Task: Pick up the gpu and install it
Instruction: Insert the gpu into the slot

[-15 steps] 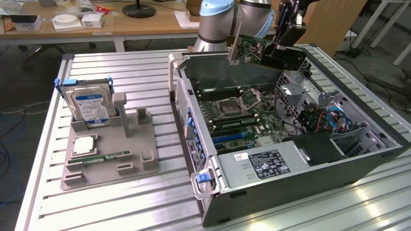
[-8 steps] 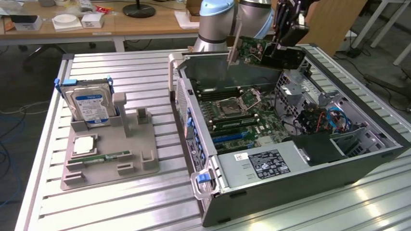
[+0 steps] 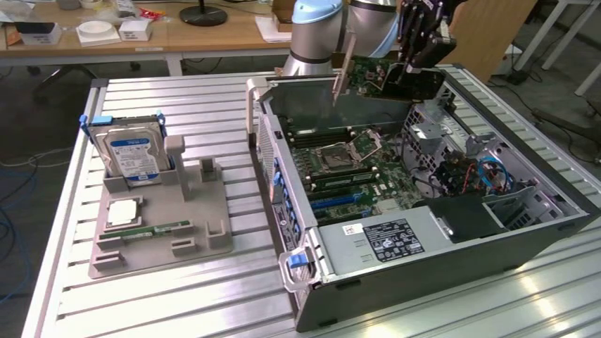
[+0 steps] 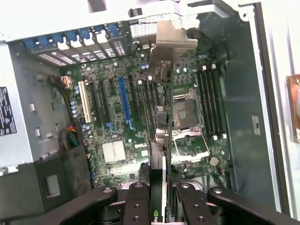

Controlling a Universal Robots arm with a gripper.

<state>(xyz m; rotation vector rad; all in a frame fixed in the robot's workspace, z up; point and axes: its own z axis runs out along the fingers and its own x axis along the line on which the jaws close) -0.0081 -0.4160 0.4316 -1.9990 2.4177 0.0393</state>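
gpu [image 3: 381, 76] [image 4: 159, 164]: thin flat dark rectangular expansion card with green board and narrow silver metal bracket at one end. We find it off the table, in the air above the open dark-grey computer tower case [image 3: 526, 232]. The case lies on its side on the slatted aluminium table [image 3: 188, 98], and the card hangs over the case end nearest the table's far edge.

Black two-finger gripper [image 3: 418, 67] [image 4: 161, 206] is clamped on the card. In the wrist view we see a finger on each face and the card edge-on between them, bracket end farthest from the gripper.

Done, by our reading: the pick. The card is lifted and brought over the green motherboard [image 4: 187, 70].

Left: the install. The card is well clear of the board. The long blue expansion slot [image 4: 125, 103] and the black slots beside it stand empty. The card's edge lines up over the black slots just beside the blue one; we cannot tell which.

Near the table's left edge, the grey holder tray [image 3: 202, 211] carries a silver hard drive with blue-white label [image 3: 136, 155] and a slim green memory stick [image 3: 155, 229].
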